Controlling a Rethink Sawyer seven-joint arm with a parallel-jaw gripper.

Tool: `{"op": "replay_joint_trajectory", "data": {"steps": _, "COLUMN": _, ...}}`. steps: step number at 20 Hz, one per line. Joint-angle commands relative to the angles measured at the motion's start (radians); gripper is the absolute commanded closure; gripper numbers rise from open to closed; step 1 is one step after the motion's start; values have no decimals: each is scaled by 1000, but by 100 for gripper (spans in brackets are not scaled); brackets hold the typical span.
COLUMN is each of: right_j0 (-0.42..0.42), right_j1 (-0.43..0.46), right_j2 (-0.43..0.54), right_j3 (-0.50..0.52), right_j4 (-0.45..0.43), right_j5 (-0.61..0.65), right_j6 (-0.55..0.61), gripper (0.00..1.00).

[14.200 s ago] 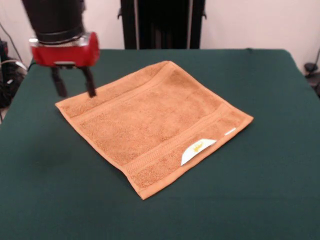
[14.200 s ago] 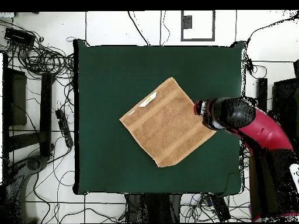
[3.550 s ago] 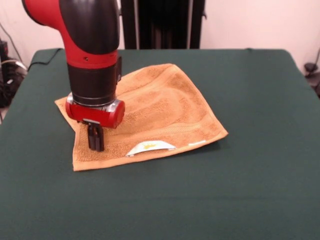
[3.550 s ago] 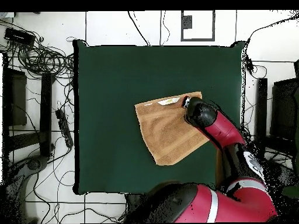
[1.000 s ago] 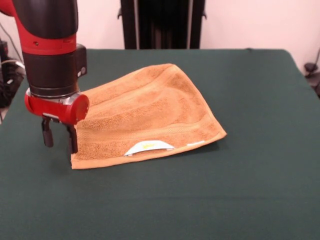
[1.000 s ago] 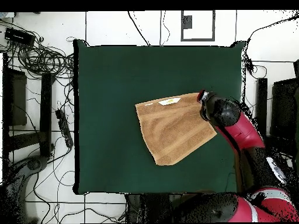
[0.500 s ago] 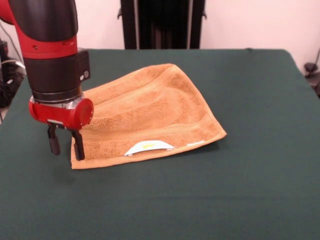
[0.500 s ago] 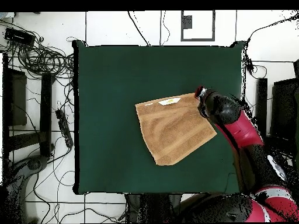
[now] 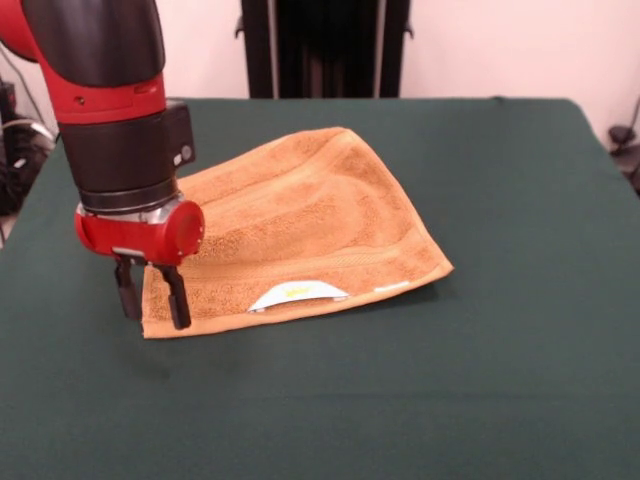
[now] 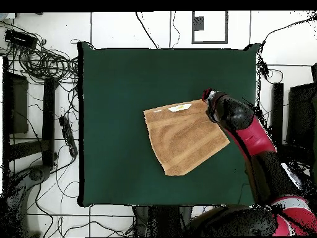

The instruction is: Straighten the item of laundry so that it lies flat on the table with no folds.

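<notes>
The orange-tan towel (image 9: 300, 225) lies on the dark green table (image 9: 500, 380), spread out but rumpled, so it shows as a slanted four-sided shape with soft ridges. Its white label (image 9: 298, 294) with the yellow mark sits at the near edge. In the overhead view the towel (image 10: 182, 137) lies right of the table's centre (image 10: 124, 93). My gripper (image 9: 152, 297) is open, its fingers straddling the towel's near left corner. In the overhead view the gripper (image 10: 208, 99) is at the towel's upper right corner.
The red and black arm (image 9: 115, 120) stands over the towel's left part. Cables and stands (image 10: 43, 111) lie on the floor beyond the table's edges. The robot's black pedestal (image 9: 320, 45) is at the far side.
Over the last second the gripper has moved a little toward the near side and right in the front view, down onto the towel's near left corner, staying open. The towel has not moved.
</notes>
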State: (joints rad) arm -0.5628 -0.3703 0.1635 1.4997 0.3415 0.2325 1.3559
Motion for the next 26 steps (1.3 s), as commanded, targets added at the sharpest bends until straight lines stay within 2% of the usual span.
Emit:
{"op": "replay_joint_trajectory", "data": {"steps": 1, "right_j0": 7, "right_j1": 75, "right_j2": 153, "right_j3": 89, "right_j4": 2, "right_j5": 148, "right_j6": 134, "gripper": 0}}
{"op": "replay_joint_trajectory", "data": {"steps": 11, "right_j0": 13, "right_j1": 78, "right_j2": 142, "right_j3": 86, "right_j4": -5, "right_j5": 143, "right_j6": 145, "gripper": 0}}
{"op": "replay_joint_trajectory", "data": {"steps": 12, "right_j0": 15, "right_j1": 77, "right_j2": 137, "right_j3": 87, "right_j4": -6, "right_j5": 139, "right_j6": 149, "gripper": 100}}
{"op": "replay_joint_trajectory", "data": {"steps": 16, "right_j0": 29, "right_j1": 72, "right_j2": 119, "right_j3": 89, "right_j4": -4, "right_j5": 123, "right_j6": 167, "gripper": 100}}
{"op": "replay_joint_trajectory", "data": {"steps": 18, "right_j0": 37, "right_j1": 74, "right_j2": 107, "right_j3": 73, "right_j4": -8, "right_j5": 161, "right_j6": 155, "gripper": 100}}
{"op": "replay_joint_trajectory", "data": {"steps": 26, "right_j0": 45, "right_j1": 75, "right_j2": 95, "right_j3": 58, "right_j4": -1, "right_j5": 176, "right_j6": 163, "gripper": 100}}
